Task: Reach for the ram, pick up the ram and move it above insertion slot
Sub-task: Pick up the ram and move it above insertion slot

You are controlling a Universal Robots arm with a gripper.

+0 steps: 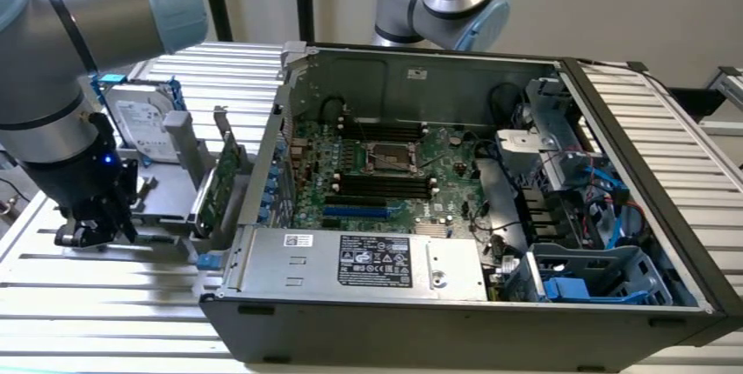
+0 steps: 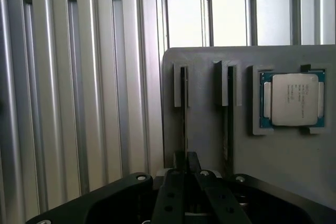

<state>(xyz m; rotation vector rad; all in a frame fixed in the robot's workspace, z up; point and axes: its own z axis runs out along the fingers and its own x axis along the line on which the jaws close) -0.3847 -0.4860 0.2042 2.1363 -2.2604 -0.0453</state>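
1. My gripper hangs low at the grey holder, on its side away from the computer case.
2. My fingers seem pinched on the ram, which stands on edge in the holder's slit.
3. The insertion slot lies inside the case, well apart from the holder.

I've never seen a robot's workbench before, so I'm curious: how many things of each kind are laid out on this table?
Open computer case: 1
Hard drive: 1
Green card: 1
Processor chip: 1
Gray stand: 1
Total: 5
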